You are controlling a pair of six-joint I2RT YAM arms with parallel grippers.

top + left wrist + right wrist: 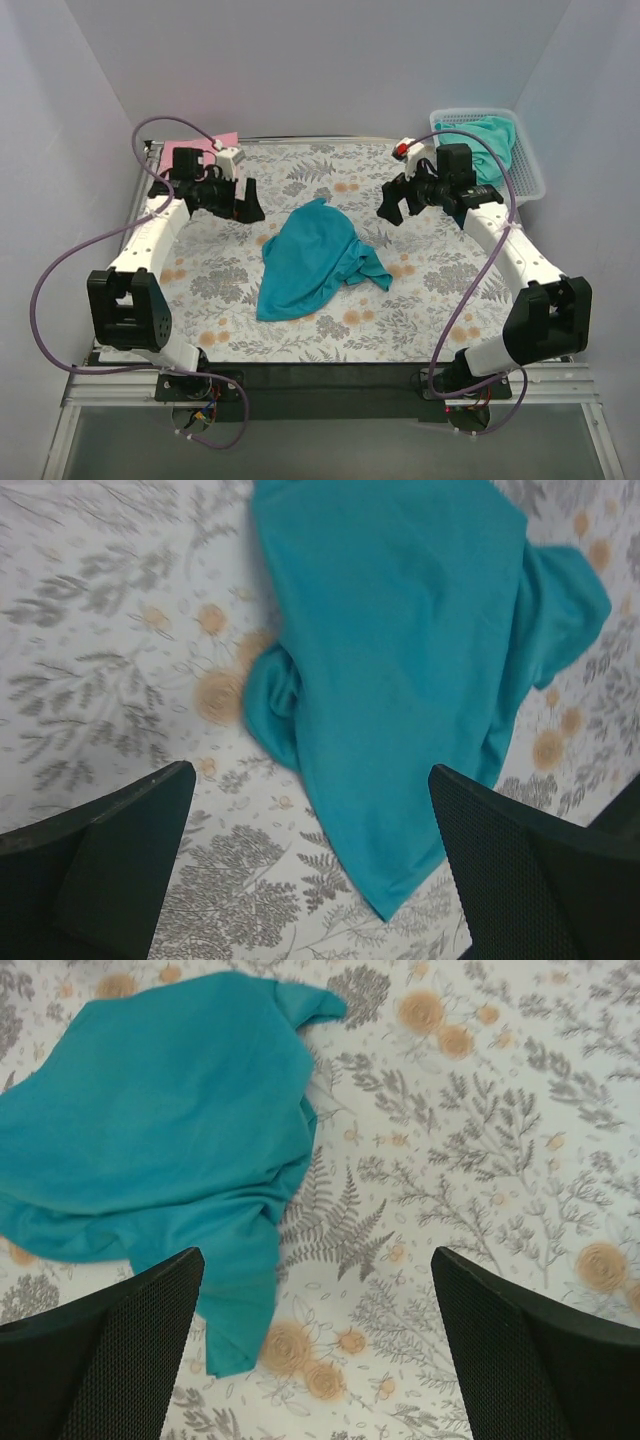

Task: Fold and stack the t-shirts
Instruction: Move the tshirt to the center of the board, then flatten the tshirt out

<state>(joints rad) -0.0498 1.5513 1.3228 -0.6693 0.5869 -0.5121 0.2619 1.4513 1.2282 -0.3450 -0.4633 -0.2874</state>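
A deep teal-blue t-shirt (312, 258) lies crumpled in the middle of the floral table covering. It also shows in the left wrist view (400, 670) and the right wrist view (150, 1130). A pink t-shirt (212, 143) lies at the far left corner, mostly hidden behind the left arm. A paler aqua-green t-shirt (493, 145) sits in the white mesh basket (527, 150) at the far right. My left gripper (246, 204) hovers open and empty above the table, left of the teal shirt. My right gripper (394, 203) hovers open and empty to its right.
The grey floral covering (220, 280) spans the table. White walls enclose the left, back and right. Purple cables loop beside both arms. A black strip (320, 375) runs along the near edge.
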